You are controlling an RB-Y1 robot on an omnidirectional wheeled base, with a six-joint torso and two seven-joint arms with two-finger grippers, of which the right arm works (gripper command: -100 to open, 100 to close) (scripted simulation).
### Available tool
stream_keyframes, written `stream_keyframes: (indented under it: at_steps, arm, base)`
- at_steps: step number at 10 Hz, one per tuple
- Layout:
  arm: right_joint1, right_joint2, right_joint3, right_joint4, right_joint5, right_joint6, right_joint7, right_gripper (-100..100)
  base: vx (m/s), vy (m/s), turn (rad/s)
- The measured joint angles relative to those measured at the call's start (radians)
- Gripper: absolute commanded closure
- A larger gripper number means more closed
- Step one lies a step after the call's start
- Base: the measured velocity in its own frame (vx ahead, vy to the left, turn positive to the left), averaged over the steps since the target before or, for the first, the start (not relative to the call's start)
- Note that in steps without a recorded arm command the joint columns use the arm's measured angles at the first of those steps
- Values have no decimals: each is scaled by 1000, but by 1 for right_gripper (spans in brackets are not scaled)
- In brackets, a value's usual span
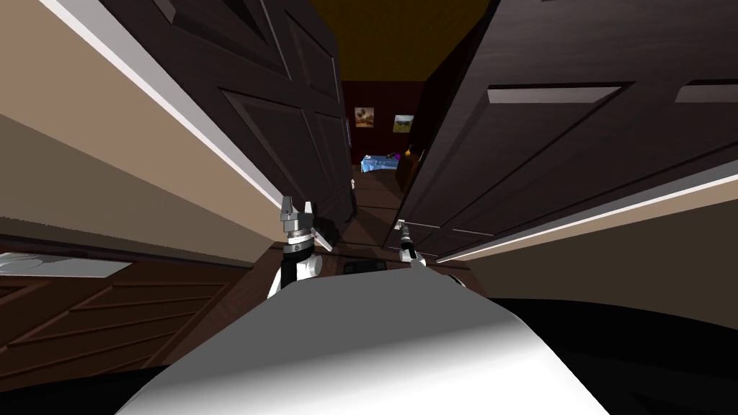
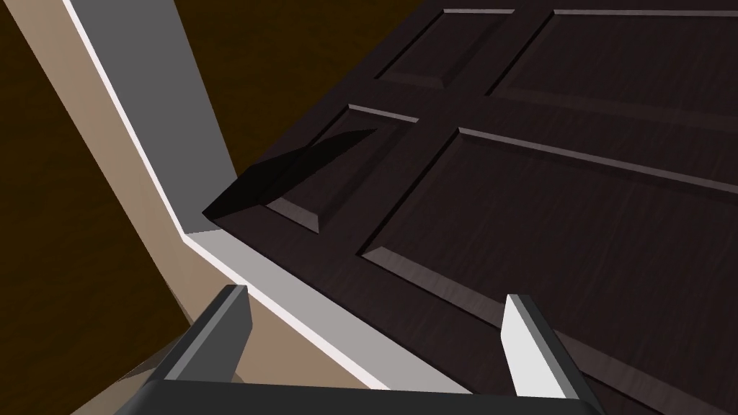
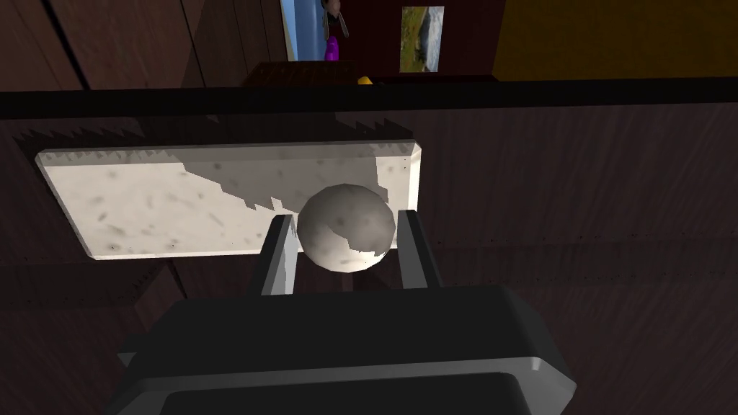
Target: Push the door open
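Note:
A dark panelled door (image 1: 576, 130) stands ajar on my right, and a gap beside it shows a room beyond. Its round grey knob (image 3: 346, 227) sits on a pale plate (image 3: 180, 202). My right gripper (image 3: 344, 217) is shut on that knob, one finger pressing each side; the head view shows this gripper (image 1: 402, 228) at the door's lower edge. A second dark panelled door (image 1: 288, 130) stands on my left. My left gripper (image 1: 298, 205) is open near it. The left wrist view has the open left gripper (image 2: 376, 295) facing that door (image 2: 540, 180) and a white frame (image 2: 144, 108).
Through the gap are two wall pictures (image 1: 364, 117) and a blue bed (image 1: 378, 164). A beige wall (image 1: 108, 158) with white trim runs along my left, another wall (image 1: 612, 252) along my right. Dark wood panelling (image 1: 108, 317) lies low on the left.

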Motion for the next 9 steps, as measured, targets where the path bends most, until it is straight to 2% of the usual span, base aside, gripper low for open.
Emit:
stream_keyframes:
  at_steps: [3, 4, 6, 7, 8, 9]
  arm:
    - [2, 1, 1, 2, 0, 1, 0, 100]
    - [1, 7, -4, 10, -2, 1, 6, 100]
    - [10, 15, -15, -4, -9, 13, 20, 100]
    - [-3, 19, -24, 9, -14, 8, 29, 100]
    - [-27, 19, -35, 47, -20, -12, 37, 100]
    - [-23, 18, -40, 34, -22, -14, 41, 100]
  base:
    - [33, 0, -19]
    - [173, -18, -67]
    - [189, 6, -65]
    - [190, 1, -56]
    - [123, -9, -4]
    - [159, 5, -79]
